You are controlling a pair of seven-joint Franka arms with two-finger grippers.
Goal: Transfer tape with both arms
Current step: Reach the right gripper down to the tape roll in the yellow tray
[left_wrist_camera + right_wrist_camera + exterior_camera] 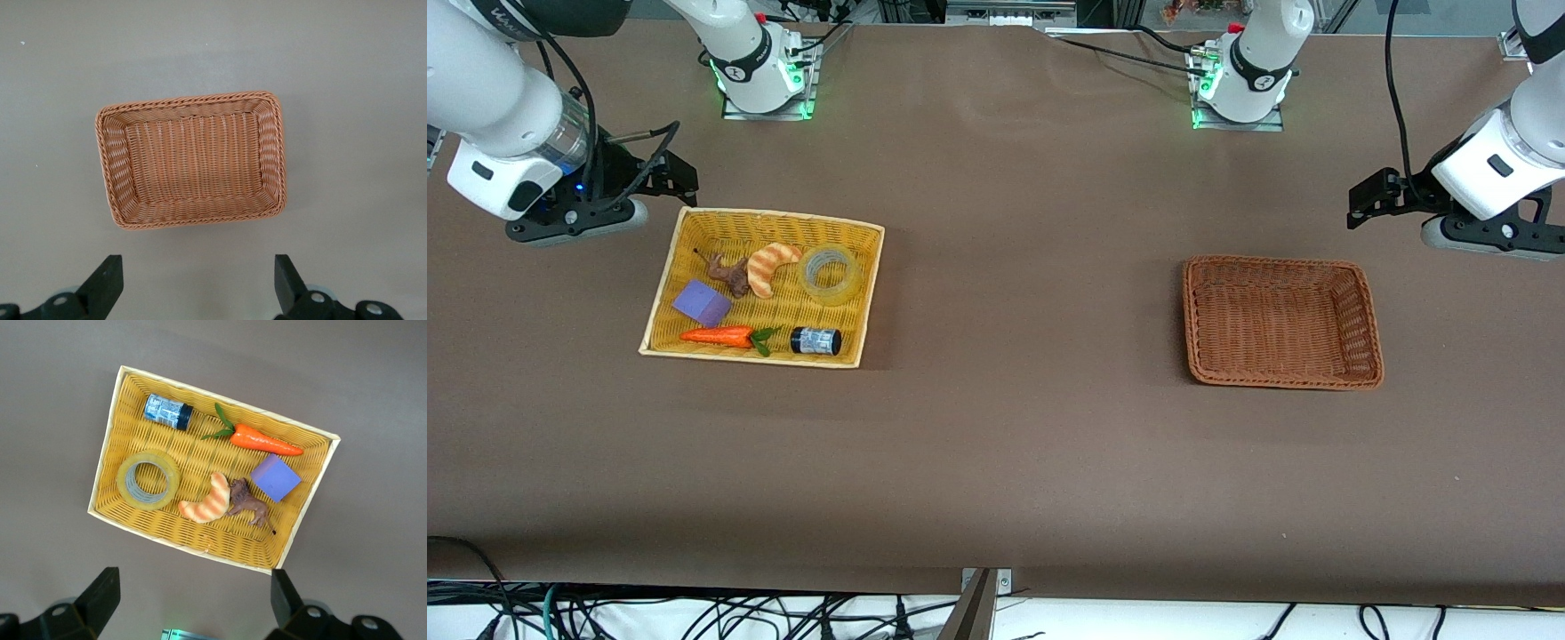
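The tape (830, 274), a translucent yellowish ring, lies flat in the yellow basket (660, 302), in the corner toward the robot bases and the table's middle. It also shows in the right wrist view (148, 480). My right gripper (679, 176) hangs open and empty over the table, beside the yellow basket's corner toward the right arm's base; the right wrist view shows it (193, 600) with its jaws wide apart. My left gripper (1368, 199) hangs open and empty over the table at the left arm's end, near the brown basket (1190, 311). In the left wrist view it (198, 283) has nothing between its fingers.
The yellow basket also holds a croissant (771, 267), a brown animal figure (729, 274), a purple block (702, 303), a carrot (720, 336) and a small dark jar (815, 340). The brown basket (110, 167) has nothing in it. Bare table lies between the baskets.
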